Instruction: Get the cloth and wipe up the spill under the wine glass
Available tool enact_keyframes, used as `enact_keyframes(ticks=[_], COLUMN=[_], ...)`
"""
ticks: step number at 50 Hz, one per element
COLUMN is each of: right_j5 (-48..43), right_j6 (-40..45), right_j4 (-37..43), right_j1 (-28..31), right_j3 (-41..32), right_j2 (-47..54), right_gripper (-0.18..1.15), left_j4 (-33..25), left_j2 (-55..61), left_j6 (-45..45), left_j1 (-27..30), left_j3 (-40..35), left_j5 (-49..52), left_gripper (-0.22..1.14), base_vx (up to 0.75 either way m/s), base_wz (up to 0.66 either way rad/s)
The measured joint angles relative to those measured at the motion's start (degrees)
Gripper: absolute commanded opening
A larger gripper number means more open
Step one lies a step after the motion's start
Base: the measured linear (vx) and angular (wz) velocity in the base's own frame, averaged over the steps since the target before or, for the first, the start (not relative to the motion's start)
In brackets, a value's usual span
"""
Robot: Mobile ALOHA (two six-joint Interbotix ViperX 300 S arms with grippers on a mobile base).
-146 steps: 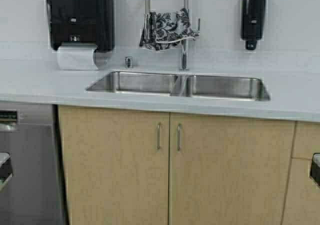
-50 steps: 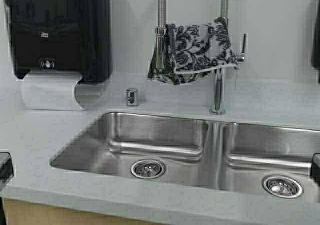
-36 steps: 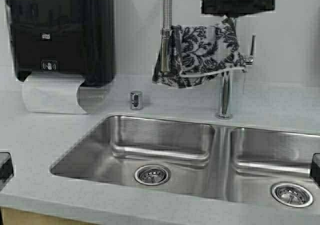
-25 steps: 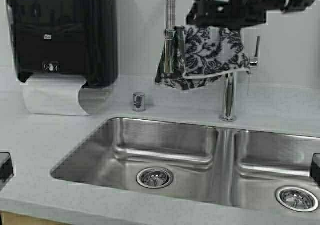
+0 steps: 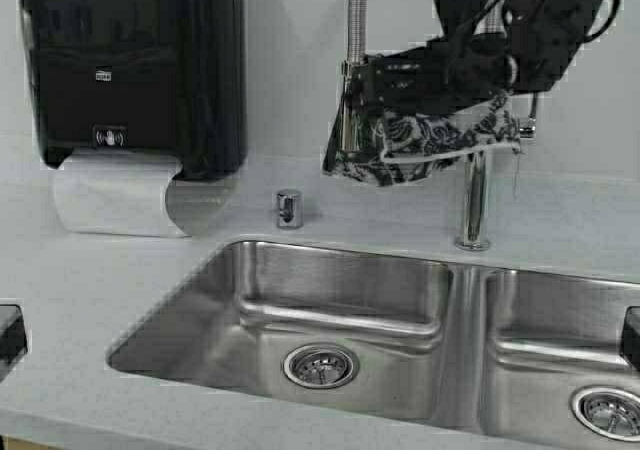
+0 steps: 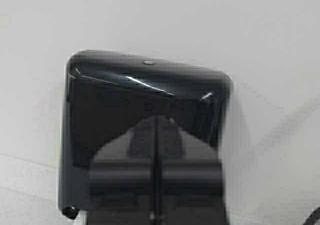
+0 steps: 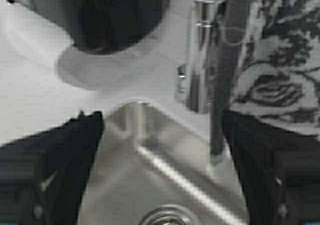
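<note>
The cloth (image 5: 432,142), white-grey with a black floral pattern, hangs draped over the sink faucet (image 5: 474,202). My right gripper (image 5: 375,82) reaches in from the upper right and sits at the cloth's top edge, beside the faucet's coiled hose (image 5: 354,30). In the right wrist view the gripper (image 7: 162,120) is open wide, with the cloth (image 7: 280,60) beside one finger and the sink below. My left gripper (image 6: 156,122) is shut and empty, pointing at the black towel dispenser (image 6: 145,100). The wine glass is out of view.
A double steel sink (image 5: 340,300) is set in the pale counter (image 5: 90,300). The black paper towel dispenser (image 5: 135,65), with white paper (image 5: 110,195) hanging out, is on the wall at the left. A small steel knob (image 5: 289,209) stands behind the sink.
The robot has driven up to the counter, so the sink and cloth loom larger. My right arm has come down from the top of the view onto the cloth's upper edge.
</note>
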Motion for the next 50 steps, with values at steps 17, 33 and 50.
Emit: enact_keyframes(ticks=[17, 33, 50], right_j5=[-0.1, -0.1, -0.2], right_j6=[-5.7, -5.6, -5.6], right_j4=[1.3, 1.8, 2.1], right_j1=[-3.3, -3.9, -3.9], right_j3=[-4.0, -8.5, -7.6], right_j2=[3.4, 9.0, 9.1], right_gripper=[1.02, 0.97, 0.17], left_j4=[0.0, 0.0, 0.0], left_j2=[-0.1, -0.2, -0.2], left_j6=[0.0, -0.1, 0.0], left_j1=[0.0, 0.0, 0.0], left_j3=[0.0, 0.0, 0.0], left_j5=[0.1, 0.2, 0.2], left_gripper=[0.03, 0.03, 0.03], base_vx=[0.04, 0.03, 0.02], base_wz=[0.02, 0.02, 0.01])
